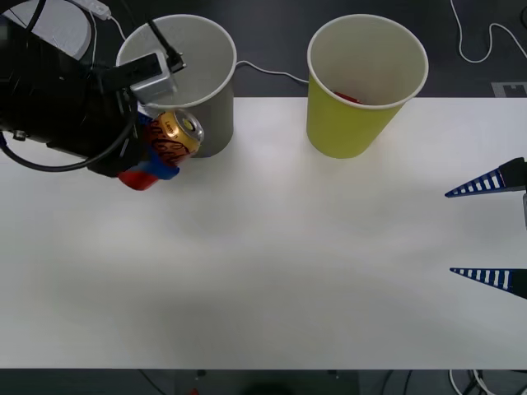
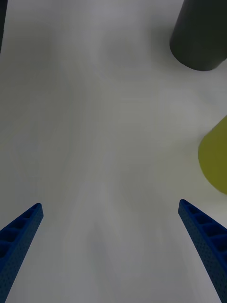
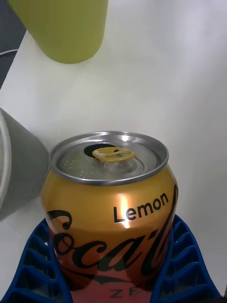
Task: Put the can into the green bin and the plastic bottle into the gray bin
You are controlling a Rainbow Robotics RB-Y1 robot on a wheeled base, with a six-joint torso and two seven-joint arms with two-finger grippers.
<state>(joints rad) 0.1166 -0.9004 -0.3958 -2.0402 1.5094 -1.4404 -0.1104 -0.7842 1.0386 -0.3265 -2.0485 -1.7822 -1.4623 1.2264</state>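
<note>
The left end effector [image 1: 160, 160] is clamped on the can [image 1: 174, 137], its blue ribbed fingers [image 3: 40, 265] wrapping both sides of the gold-orange body. In the front view the can is held tilted, its silver top and pull tab turned toward the camera, just in front of the gray bin [image 1: 185, 78] and overlapping that bin's front wall in the picture. It is lifted clear of the white surface [image 1: 272, 271].

The relation that matters is sideways: the green bin [image 1: 365, 86] stands well to the robot's right of the held can, with the gray bin right beside the can on the wrong side. Both bins stand upright along the far edge of the surface, mouths open upward. From the left wrist view the green bin [image 3: 61, 28] lies ahead of the can's [image 3: 111, 208] top, across open surface. So the coming move probably calls for carrying the can rightward and upward, high enough to pass over the green bin's white rim, then releasing above its mouth. Something red already shows inside the green bin; what it is cannot be told.

The right end effector [image 1: 487, 232] waits near the right edge of the surface, its fingers spread wide apart and holding nothing. It stands nearer the green bin, but the can is already in the left arm's grip.
</note>
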